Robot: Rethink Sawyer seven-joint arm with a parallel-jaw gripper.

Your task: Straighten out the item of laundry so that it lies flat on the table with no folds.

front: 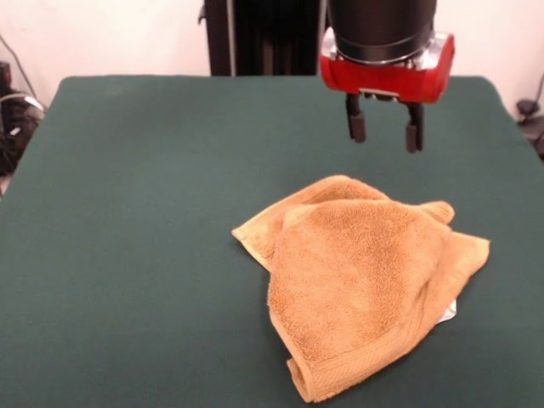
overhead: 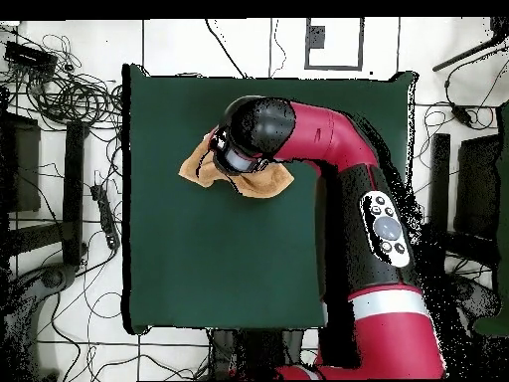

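Hand (front: pixel 384 132): two dark fingers (front: pixel 356 126) hang apart beneath the red wrist housing, with nothing between them. The hand is above the bench, clear of the cloth, over the far edge of the towel in the front view.

Towel (front: pixel 357 276): orange-tan terry, lying crumpled on the bench right of centre in the front view. It is folded over itself; an upper layer covers most of the lower one, with a corner of the lower layer sticking out at the left and a hemmed border band along the near edge. A small white label (front: pixel 448 313) shows at its right edge.

In the overhead view the arm (overhead: pixel 333 149) covers the middle of the towel (overhead: pixel 199 167); only its ends show.

Bench (front: pixel 127 238): dark green cloth, much wider than the towel.
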